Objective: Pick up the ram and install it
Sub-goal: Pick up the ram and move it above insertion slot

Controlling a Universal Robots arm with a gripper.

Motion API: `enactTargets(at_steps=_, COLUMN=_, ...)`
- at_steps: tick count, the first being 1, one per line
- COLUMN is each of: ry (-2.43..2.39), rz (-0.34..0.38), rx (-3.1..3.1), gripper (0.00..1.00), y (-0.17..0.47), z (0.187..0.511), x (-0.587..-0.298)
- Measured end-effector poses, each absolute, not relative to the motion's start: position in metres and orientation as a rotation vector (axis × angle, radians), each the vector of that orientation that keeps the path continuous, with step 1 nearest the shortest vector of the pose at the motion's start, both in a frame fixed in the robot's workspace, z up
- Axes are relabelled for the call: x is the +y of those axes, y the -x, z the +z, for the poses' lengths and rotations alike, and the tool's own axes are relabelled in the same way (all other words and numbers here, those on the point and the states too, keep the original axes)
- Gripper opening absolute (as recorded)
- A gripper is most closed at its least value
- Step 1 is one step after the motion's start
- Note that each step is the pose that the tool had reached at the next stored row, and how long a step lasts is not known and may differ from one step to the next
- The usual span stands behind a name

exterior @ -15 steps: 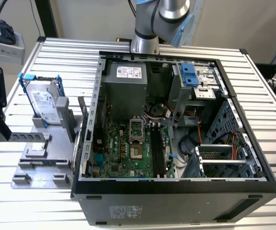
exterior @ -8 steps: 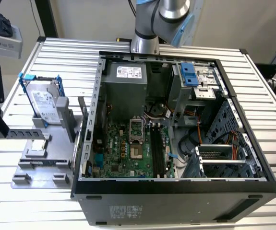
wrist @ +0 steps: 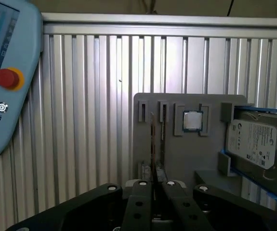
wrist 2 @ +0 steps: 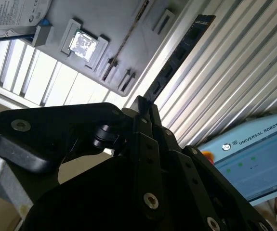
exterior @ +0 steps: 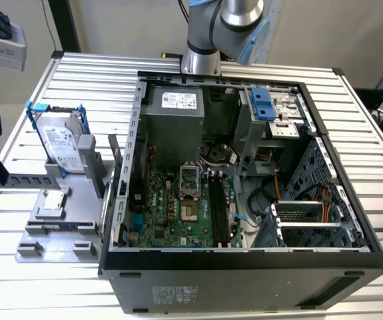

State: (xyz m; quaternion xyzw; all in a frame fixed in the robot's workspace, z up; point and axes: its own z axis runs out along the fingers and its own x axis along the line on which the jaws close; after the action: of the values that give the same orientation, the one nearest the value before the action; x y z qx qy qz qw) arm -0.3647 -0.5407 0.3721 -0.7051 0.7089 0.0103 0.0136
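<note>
The end effector [wrist: 152,186] is clamped shut on the ram [wrist 2: 177,60], which it carries edge-on above the grey fixture plate [wrist: 186,159], lifted out of the plate's slots as far as I can judge. Pinched across so thin a board, the ram could pivot or slip in the grip, then meet the motherboard's black slots [exterior: 219,207] crooked, or clip the case wall [exterior: 136,133] just beside the plate. The ribbed metal bench [wrist: 90,96] around the plate lies open, while past that wall cables [exterior: 271,190] and a drive cage [exterior: 304,220] crowd the slots.
</note>
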Motion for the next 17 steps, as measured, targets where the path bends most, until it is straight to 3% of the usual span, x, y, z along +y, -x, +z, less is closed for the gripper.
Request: enactTargets(at_steps=17, ry=2.196, rz=0.032, rx=2.208, gripper=0.00, y=0.365, z=0.397, x=-0.541)
